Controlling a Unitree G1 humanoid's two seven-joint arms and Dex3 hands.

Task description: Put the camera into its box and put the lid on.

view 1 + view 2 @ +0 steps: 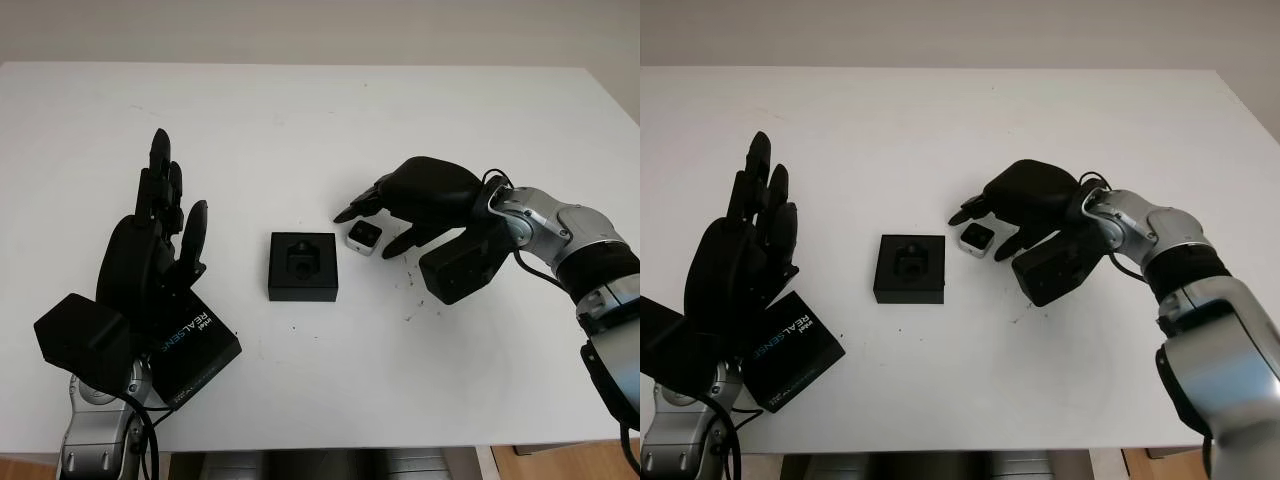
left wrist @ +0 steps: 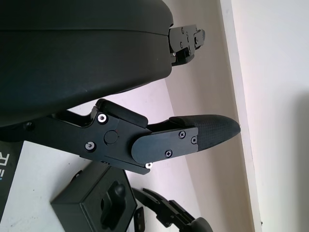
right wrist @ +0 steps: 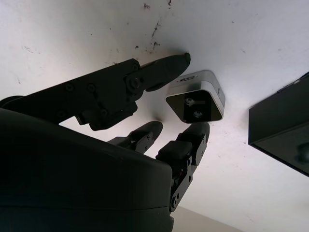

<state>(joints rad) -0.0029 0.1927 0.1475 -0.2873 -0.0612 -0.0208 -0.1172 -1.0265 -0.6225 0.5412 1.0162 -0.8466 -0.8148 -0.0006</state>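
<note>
On the white table [image 1: 320, 110], a small silver-and-black camera [image 1: 363, 237] sits just right of an open black box [image 1: 303, 266], whose moulded insert faces up with nothing in it. The robot's right hand [image 1: 400, 215] arches over the camera from the right, its black fingers [image 3: 159, 72] bracketing the little body on two sides; from the right wrist view one fingertip reaches the camera's silver edge and another its dark lens face, though whether either actually touches is hard to tell, and the camera sits on the table, not lifted. The hand has not closed on anything. Faint dark scuff marks [image 1: 412, 290] speckle the tabletop just beside the right wrist. At the near left, the left hand [image 1: 165, 225] is raised above the table, open and holding nothing, its fingers pointing away from the robot. Beneath and just in front of it lies the black lid [image 1: 195, 357], printed with white RealSense lettering, near the table's front edge and well apart from the box.
</note>
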